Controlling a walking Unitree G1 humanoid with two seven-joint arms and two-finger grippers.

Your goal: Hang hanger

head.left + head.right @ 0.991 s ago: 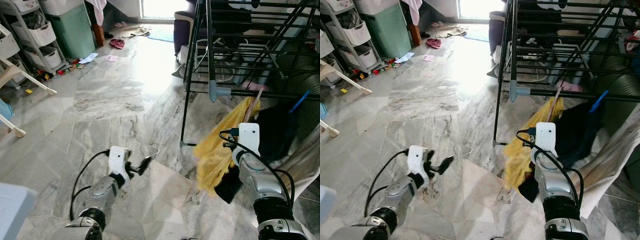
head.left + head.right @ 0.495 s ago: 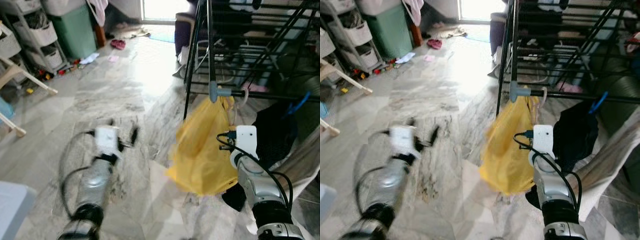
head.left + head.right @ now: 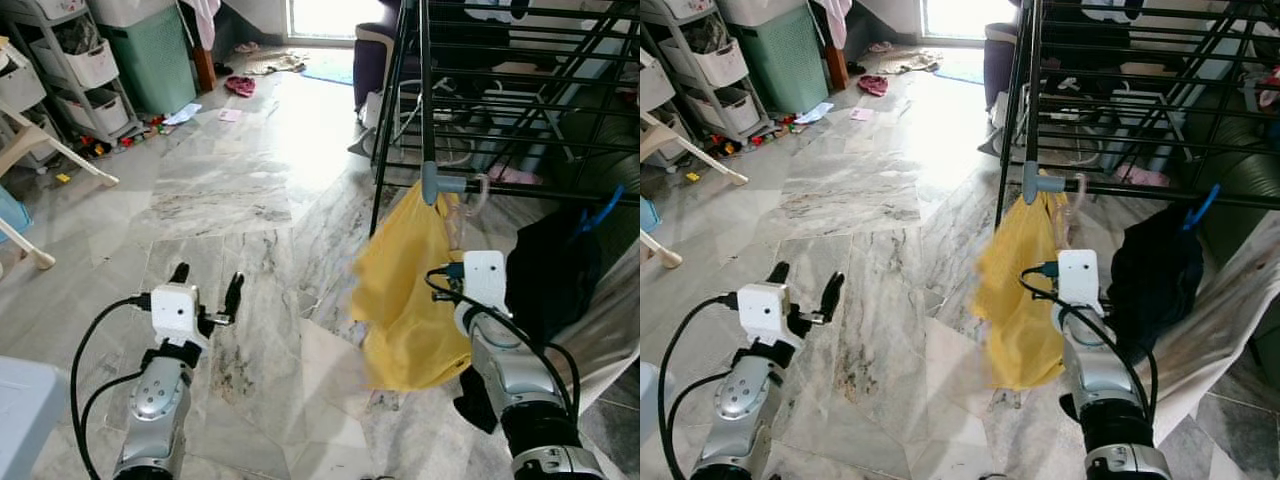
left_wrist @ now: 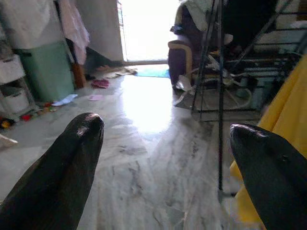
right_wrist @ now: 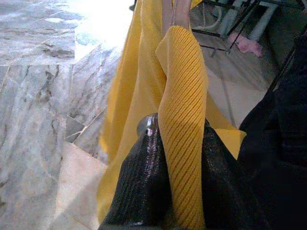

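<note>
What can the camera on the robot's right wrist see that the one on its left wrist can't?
Right wrist view: two black fingers pinching a fold of the yellow shirt, with a dark garment beside it. Left wrist view: two fingers spread wide with nothing between them, a green bin, a bright doorway and the rack's leg. Both views take in the marble floor and the yellow shirt.

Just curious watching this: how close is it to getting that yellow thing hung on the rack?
Nearly done, it seems: the yellow garment hangs at the rack's rail. The right end effector is pinched on its fabric; letting go remains. The left end effector is open over the floor.
</note>
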